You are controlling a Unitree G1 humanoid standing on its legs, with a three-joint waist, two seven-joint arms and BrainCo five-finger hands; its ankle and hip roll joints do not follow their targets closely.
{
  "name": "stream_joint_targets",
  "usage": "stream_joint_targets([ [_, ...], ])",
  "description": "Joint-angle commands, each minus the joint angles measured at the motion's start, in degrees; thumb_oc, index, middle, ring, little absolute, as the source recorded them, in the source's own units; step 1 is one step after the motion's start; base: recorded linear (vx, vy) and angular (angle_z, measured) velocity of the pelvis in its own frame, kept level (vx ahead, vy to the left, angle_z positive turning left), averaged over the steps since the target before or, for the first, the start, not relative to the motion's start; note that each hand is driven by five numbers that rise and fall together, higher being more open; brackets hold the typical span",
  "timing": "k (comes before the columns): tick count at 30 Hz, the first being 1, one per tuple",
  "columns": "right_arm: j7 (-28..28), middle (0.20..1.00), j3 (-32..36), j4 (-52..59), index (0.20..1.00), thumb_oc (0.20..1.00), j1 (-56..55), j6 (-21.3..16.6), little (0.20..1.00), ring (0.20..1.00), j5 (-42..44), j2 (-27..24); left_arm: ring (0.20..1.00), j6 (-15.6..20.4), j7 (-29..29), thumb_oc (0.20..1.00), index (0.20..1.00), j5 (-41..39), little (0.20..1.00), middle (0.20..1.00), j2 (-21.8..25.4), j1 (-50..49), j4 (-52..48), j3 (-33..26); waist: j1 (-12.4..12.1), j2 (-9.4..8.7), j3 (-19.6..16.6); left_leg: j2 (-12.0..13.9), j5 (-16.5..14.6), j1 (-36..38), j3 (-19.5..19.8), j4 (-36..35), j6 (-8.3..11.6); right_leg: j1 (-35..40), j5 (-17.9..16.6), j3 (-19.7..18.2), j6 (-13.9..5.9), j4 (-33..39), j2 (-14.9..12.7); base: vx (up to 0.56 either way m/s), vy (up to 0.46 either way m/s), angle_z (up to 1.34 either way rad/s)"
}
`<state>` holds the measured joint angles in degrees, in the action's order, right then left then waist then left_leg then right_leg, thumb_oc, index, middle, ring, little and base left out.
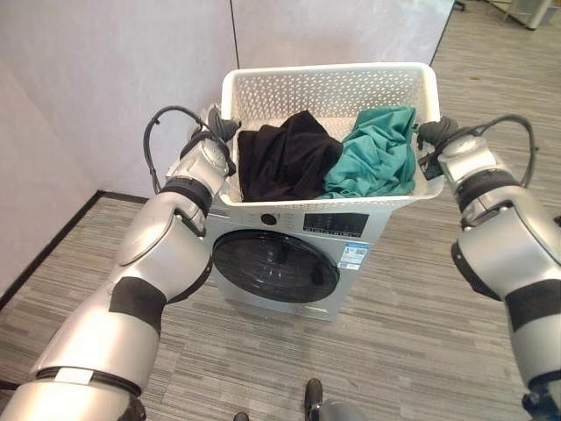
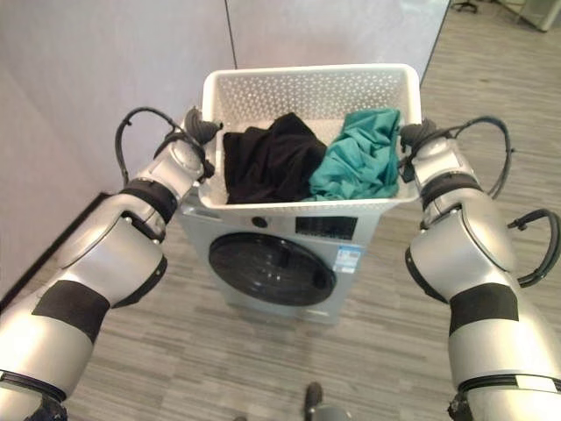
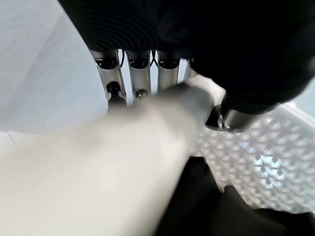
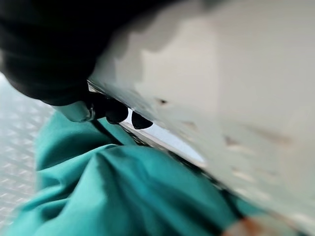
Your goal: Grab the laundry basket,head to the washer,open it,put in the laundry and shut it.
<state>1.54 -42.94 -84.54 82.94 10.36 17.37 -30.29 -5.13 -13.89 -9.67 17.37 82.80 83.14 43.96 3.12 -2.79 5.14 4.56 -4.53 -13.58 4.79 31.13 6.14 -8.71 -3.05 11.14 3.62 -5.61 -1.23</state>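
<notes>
From the left eye view, the robot is holding a white laundry basket [image 1: 263, 92] up in front of it with both arms stretched forward, right above a silver washer [image 1: 289, 254] whose round dark door [image 1: 275, 266] is sitting closed. The left hand [image 1: 221, 128] is clamping the basket's left rim, its wrist bent inward, and the right hand [image 1: 431, 133] is pressing at the right rim. Inside the basket, a black garment [image 1: 285, 158] is lying just beside a teal garment [image 1: 377, 153], the two touching.

In the right eye view, the same pose is showing: both elbows are bent slightly outward and the basket is hanging level between the wrists over the washer's top, with grey wall panels [image 2: 105, 79] standing behind.

In the left wrist view, the silver fingers [image 3: 114, 73] are curling over the pale rim while the thumb [image 3: 229, 118] is pinching against the perforated wall.

In the right wrist view, dark fingertips [image 4: 118, 112] are hooking under the basket's rim, gripping it, with the teal cloth bunching just beside them.
</notes>
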Motion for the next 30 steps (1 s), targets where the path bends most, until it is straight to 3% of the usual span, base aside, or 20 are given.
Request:
stream_joint_targets([
  [1,-4.33,0.2,-6.04,-1.19,0.2,0.2,10.89,-5.32,0.2,0.2,-1.57,1.2,0.2,5.59,-1.07,0.2,0.2,1.82,0.2,0.2,-0.02,12.93,-1.56,6.22,-1.56,-1.07,0.73,1.93,9.39,8.19,1.22,-2.64,-1.45,5.9,1.93,-4.42,-5.81,4.97,-0.77,0.15,-0.008,-0.57],
  [2,-4.42,0.2,-6.0,-1.23,0.2,0.2,10.78,-5.5,0.2,0.2,-1.2,1.16,0.2,5.56,-1.07,0.2,0.2,1.82,0.2,0.2,0.09,12.99,-1.4,6.44,-2.0,-1.42,0.83,2.99,7.43,8.14,0.5,-6.5,-1.64,6.92,2.46,-4.99,-6.11,5.21,-0.78,0.24,0.014,-0.49],
  [4,-4.46,0.2,-5.45,-0.8,0.2,0.2,9.47,-5.89,0.2,0.2,-1.28,1.04,0.2,5.65,-0.51,0.2,0.2,1.64,0.2,0.2,0.66,13.04,-1.4,7.27,-3.65,-0.99,0.69,1.98,5.66,7.68,2.38,-18.58,-1.66,7.97,3.66,-6.41,-6.69,4.79,-0.3,0.24,0.093,-0.07],
  [5,-4.51,0.2,-5.03,-0.57,0.2,0.2,8.77,-5.9,0.2,0.2,-1.51,1.04,0.2,5.72,-0.59,0.2,0.2,1.82,0.2,0.2,0.65,12.82,-1.32,7.3,-4.25,-0.56,0.51,2.36,7.0,8.24,4.07,-24.4,-1.19,8.76,4.01,-7.06,-6.84,4.73,0.15,0.23,0.133,-0.25],
  [7,-4.45,0.2,-4.49,-0.12,0.2,0.2,6.62,-6.21,0.2,0.2,-1.83,1.27,0.2,6.18,-0.78,0.2,0.2,2.11,0.2,0.2,0.27,11.45,-1.37,7.21,-5.68,0.46,0.22,2.49,8.01,8.26,8.37,-28.44,-0.44,10.24,4.86,-8.67,-7.33,4.15,0.57,0.2,0.131,-0.56],
  [10,-3.13,0.2,-4.36,-0.1,0.2,0.2,3.87,-5.98,0.2,0.2,-2.48,2.78,0.2,6.38,-1.31,0.2,0.2,3.83,0.2,0.2,0.27,10.02,-0.99,7.96,-5.84,1.0,-0.5,2.0,7.39,9.45,8.82,-27.98,0.2,11.88,5.29,-9.28,-7.78,4.38,-0.54,0.17,0.169,-0.53],
  [13,-2.86,0.2,-4.13,-0.14,0.2,0.2,2.82,-5.57,0.2,0.2,-3.4,5.6,0.2,6.24,-1.33,0.2,0.2,4.02,0.2,0.2,0.57,9.16,-0.02,7.55,-6.91,1.71,-1.92,0.39,5.98,12.33,8.82,-30.53,-0.53,13.21,4.59,-11.0,-8.71,5.82,-2.1,0.15,0.156,-0.32],
  [20,-2.88,0.2,-2.65,-1.26,0.2,0.2,3.08,-4.72,0.2,0.2,-5.16,7.58,0.2,5.58,-1.61,0.2,0.2,4.45,0.2,0.2,0.11,9.57,1.29,6.5,-7.92,1.78,-2.86,-0.38,6.19,14.62,6.81,-34.26,-1.68,13.68,3.45,-11.53,-10.04,8.07,-3.75,0.1,0.107,-0.23],
  [30,-4.52,0.2,-1.7,-2.38,0.2,0.2,9.1,-4.33,0.2,0.2,-2.02,7.07,0.2,5.3,-3.24,0.2,0.2,2.62,0.2,0.2,-1.06,15.54,2.14,6.1,-6.9,1.77,-0.06,-1.19,8.12,8.64,7.55,-36.13,-2.27,7.57,1.55,-10.65,-10.87,9.26,-4.27,-0.01,0.053,0.1],
])
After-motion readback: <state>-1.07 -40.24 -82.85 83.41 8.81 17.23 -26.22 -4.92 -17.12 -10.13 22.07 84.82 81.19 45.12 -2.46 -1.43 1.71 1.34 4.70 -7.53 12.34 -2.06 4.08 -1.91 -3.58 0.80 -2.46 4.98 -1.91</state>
